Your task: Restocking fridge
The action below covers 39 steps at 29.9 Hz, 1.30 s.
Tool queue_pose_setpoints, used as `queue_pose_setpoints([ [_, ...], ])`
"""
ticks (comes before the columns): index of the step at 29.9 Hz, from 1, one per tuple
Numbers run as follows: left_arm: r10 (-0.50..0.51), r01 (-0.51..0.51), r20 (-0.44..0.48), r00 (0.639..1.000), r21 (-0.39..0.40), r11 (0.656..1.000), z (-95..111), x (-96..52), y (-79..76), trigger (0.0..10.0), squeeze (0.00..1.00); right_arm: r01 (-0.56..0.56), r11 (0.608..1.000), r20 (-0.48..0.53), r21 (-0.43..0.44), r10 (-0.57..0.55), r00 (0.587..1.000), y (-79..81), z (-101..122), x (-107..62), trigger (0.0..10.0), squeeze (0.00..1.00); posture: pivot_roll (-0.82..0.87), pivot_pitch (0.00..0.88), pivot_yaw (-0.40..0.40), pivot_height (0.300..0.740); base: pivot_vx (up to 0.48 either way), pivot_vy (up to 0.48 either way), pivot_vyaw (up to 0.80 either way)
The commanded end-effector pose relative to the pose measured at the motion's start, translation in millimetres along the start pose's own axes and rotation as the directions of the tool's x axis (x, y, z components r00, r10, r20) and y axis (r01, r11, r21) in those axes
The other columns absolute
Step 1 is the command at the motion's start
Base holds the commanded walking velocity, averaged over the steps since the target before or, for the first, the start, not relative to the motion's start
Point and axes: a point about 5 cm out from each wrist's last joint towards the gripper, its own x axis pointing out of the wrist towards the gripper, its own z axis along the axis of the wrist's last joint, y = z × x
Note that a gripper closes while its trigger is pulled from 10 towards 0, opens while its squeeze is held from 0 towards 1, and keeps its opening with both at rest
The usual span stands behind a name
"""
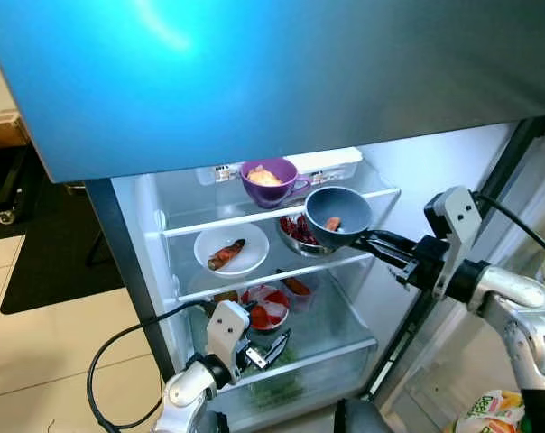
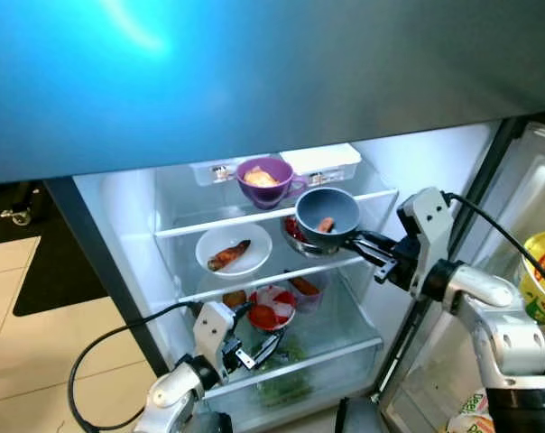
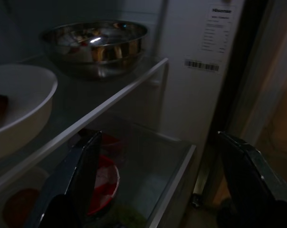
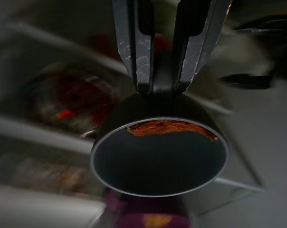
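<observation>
Fridge [image 1: 254,298] open, centre of frame, door swung out at the right edge. Grey-blue bowl [image 1: 338,215] sits just right of centre, held in the air in front of the middle shelf [image 1: 272,273], tilted toward the camera, a piece of orange-brown food inside. Right gripper [image 1: 374,242] clamped on the bowl's handle, arm coming in from the right. In the right wrist view both fingers [image 4: 134,47] pinch the bowl [image 4: 160,156] handle, scene behind blurred.

Steel bowl [image 1: 300,236] of red stuff sits on the middle shelf directly behind the held bowl. White plate [image 1: 231,249] with a browned piece to its left, same shelf. Purple cup [image 1: 269,182] on the top shelf, upper centre. Red-and-white dish [image 1: 267,308] on the level below.

Left gripper [image 1: 271,347] lower centre, in front of the bottom shelf, fingers [image 3: 84,171] spread apart, holding nothing.
</observation>
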Motion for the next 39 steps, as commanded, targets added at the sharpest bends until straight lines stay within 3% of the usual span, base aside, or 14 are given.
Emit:
queue_pose_setpoints([
  [1, -0.005, 0.005, -0.005, 1.000, -0.013, 1.000, -1, 2.8, -4.3, 10.0, 0.00, 0.010, 0.997, -0.022, 0.071, -0.009, 1.000, 0.6, -9, 2.7, 10.0, 0.00, -0.11, 0.000, 0.064, 0.551, 0.000, 0.000, 0.00],
  [11, 0.008, -0.008, -0.001, 1.000, -0.015, 1.000, 0, 3.4, -4.6, 10.0, 0.00, 0.122, 0.986, 0.077, 0.115, -0.131, 0.988, 1.0, 20, 26.7, 10.0, 0.00, -0.11, 0.000, 0.060, 0.551, 0.000, 0.000, 0.00],
  [26, 0.004, -0.005, -0.011, 1.000, -0.020, 1.000, -2, 2.8, -6.7, 10.0, 0.00, 0.249, 0.968, 0.143, 0.041, -0.252, 0.957, -6.9, 50, 22.9, 10.0, 0.00, -0.11, 0.000, 0.062, 0.551, 0.000, 0.000, 0.00],
  [33, 0.000, 0.000, -0.015, 1.000, -0.020, 1.000, -3, 2.1, -7.4, 10.0, 0.00, 0.411, 0.911, 0.087, 0.019, -0.411, 0.907, -23.7, 60, 16.8, 10.0, 0.00, -0.11, 0.000, 0.064, 0.551, 0.000, 0.000, 0.00],
  [39, -0.003, 0.002, -0.018, 1.000, -0.023, 1.000, -3, 1.7, -8.3, 10.0, 0.00, 0.449, 0.894, 0.095, 0.001, -0.447, 0.889, -25.1, 70, 13.7, 10.0, 0.00, -0.11, 0.000, 0.064, 0.551, 0.000, 0.000, 0.00],
])
